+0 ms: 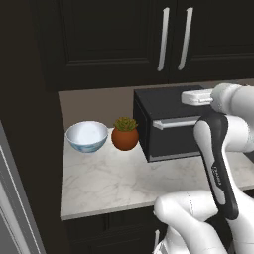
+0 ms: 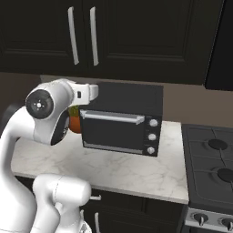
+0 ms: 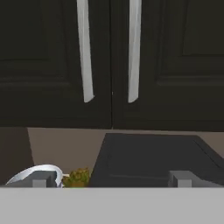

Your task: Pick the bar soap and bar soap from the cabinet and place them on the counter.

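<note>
In front of me: black toaster oven (image 1: 171, 130), door shut, silver handle and three knobs; blue-white bowl (image 1: 87, 136) at the far left; small potted succulent (image 1: 125, 133) between bowl and oven; gas stove (image 2: 213, 168) to the right.

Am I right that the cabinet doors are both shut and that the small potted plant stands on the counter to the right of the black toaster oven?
Not quite. The cabinet doors are indeed both shut, but the potted plant stands on the counter to the left of the toaster oven, between it and the bowl. The left base view shows this plainly.
</note>
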Controlling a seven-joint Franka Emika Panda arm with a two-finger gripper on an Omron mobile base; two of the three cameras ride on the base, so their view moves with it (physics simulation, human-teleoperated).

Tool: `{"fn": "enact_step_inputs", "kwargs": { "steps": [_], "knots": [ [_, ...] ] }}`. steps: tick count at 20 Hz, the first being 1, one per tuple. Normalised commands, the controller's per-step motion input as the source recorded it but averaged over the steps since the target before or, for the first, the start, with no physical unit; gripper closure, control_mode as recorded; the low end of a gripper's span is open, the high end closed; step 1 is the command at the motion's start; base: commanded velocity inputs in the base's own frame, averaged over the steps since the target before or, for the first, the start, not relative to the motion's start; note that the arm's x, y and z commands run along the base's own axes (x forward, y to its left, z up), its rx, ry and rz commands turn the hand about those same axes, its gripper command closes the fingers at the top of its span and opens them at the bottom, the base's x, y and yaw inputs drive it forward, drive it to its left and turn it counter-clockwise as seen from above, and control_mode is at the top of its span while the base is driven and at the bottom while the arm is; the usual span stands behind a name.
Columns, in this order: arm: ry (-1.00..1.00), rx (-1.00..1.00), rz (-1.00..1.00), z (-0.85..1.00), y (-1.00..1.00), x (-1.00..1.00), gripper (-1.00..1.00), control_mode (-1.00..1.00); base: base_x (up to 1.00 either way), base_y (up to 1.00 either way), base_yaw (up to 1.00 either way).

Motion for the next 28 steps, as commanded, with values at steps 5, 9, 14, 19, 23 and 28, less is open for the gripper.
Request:
{"fn": "enact_step_inputs", "kwargs": {
  "steps": [5, 9, 14, 19, 23, 28],
  "knots": [
    [-0.16, 0.00, 0.00, 0.25, 0.00, -0.07, -1.00, -1.00, 0.00, 0.00, 0.00],
    [-0.15, 0.00, 0.00, 0.25, 0.00, -0.04, -1.00, -1.00, 0.00, 0.00, 0.00],
    [-0.14, 0.00, 0.00, 0.26, 0.00, -0.02, -1.00, -1.00, 0.00, 0.00, 0.00],
    [-0.04, 0.00, 0.00, 0.20, 0.00, 0.00, -1.00, -1.00, 0.00, 0.00, 0.00],
    [0.00, 0.00, 0.00, 0.15, -0.02, 0.00, -1.00, -1.00, 0.00, 0.00, 0.00],
    [0.00, 0.00, 0.00, 0.16, -0.09, 0.00, -1.00, -1.00, 0.00, 0.00, 0.00]
  ]
}}
